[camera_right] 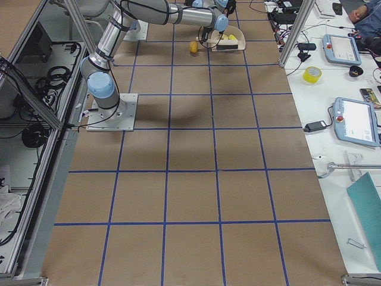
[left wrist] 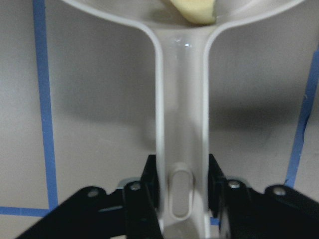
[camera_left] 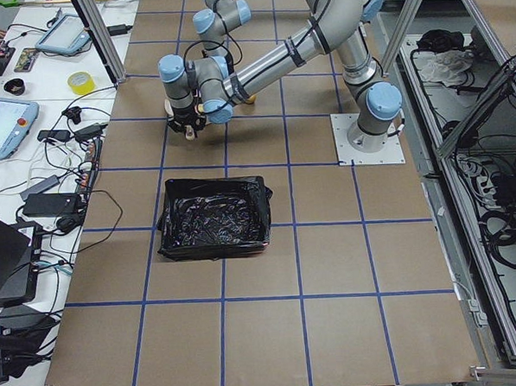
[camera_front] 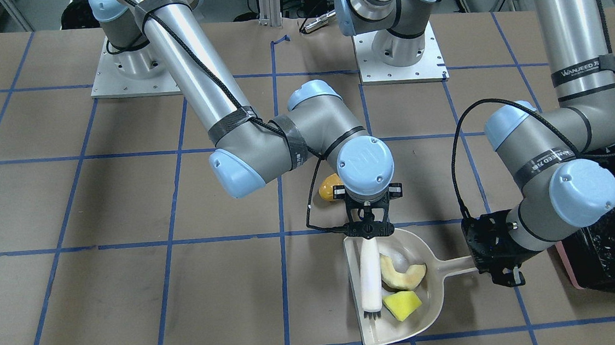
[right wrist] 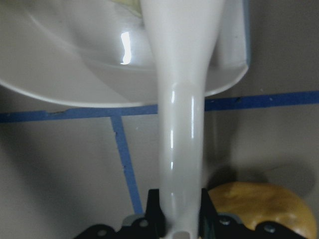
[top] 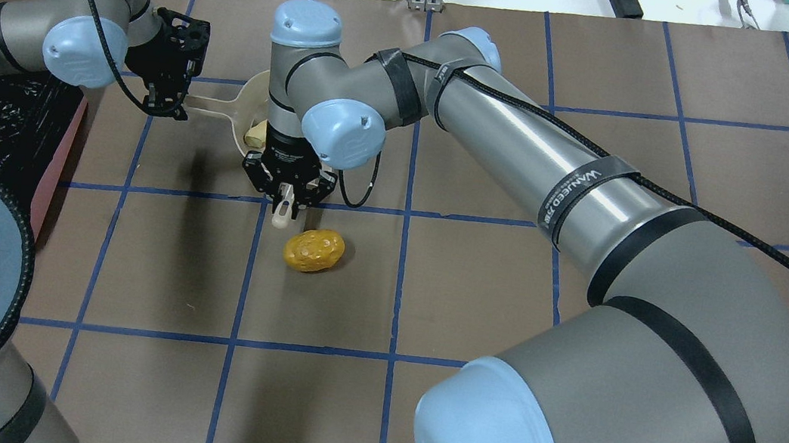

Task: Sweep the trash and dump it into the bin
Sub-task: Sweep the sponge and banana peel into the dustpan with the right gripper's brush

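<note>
The cream dustpan (camera_front: 437,294) is held above the table with the pale rind slice (camera_front: 403,275) and the yellow-green wedge (camera_front: 403,305) inside it. My left gripper (camera_front: 493,261) is shut on the dustpan handle (left wrist: 182,124). My right gripper (camera_front: 368,229) is shut on the cream brush (camera_front: 370,272), which lies along the pan's open side, bristles down at its far end. The golden-brown potato piece (top: 314,250) sits on the table outside the pan, just behind my right gripper (top: 285,196); it also shows in the right wrist view (right wrist: 259,206). The pink bin (camera_front: 564,267) with its black bag (camera_front: 614,236) stands under my left arm.
The table is brown paper with a blue tape grid. The two arm bases (camera_front: 399,50) stand at the robot's edge. Side tables with tablets and a yellow tape roll (camera_right: 312,74) lie beyond the table's far edge.
</note>
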Tool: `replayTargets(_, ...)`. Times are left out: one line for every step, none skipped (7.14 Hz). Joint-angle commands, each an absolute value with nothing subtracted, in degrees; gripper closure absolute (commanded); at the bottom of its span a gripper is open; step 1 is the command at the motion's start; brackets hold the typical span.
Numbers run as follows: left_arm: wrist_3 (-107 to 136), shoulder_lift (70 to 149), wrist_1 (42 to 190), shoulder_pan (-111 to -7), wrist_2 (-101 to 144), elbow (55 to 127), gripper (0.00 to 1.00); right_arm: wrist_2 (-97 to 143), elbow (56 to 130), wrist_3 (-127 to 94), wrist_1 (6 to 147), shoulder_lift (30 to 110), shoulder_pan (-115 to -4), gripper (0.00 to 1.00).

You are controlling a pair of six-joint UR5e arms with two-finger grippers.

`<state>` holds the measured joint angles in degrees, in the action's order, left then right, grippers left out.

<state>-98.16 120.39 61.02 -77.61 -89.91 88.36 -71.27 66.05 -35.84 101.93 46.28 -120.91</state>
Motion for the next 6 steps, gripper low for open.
replayTargets(-98.17,120.24,61.0,-77.61,-89.65,88.33,1.0,-74.15,64.34,-33.77,96.8,47.62,-120.76,1.0)
replayTargets(-98.7,119.54,61.17,-77.52,-89.47,88.5,1.0,-78.88,64.6,-31.84,91.03,49.64,-119.63,1.0)
replayTargets(-100.62,118.57,61.69,-76.65,-89.82,89.03,1.0,-80.32,65.3,-31.82,84.79,52.27,-118.4,1.0)
replayTargets(-102.55,117.17,62.4,-74.64,-89.74,90.25,1.0,-80.94,66.78,-32.34,78.11,55.6,-118.04,1.0)
replayTargets(-105.18,115.68,62.66,-71.75,-89.65,92.35,1.0,-80.86,71.32,-33.04,75.79,59.11,-117.86,1.0)
replayTargets(-108.16,114.27,62.67,-70.33,-89.65,95.16,1.0,-80.77,79.02,-34.18,78.02,63.85,-117.95,1.0)
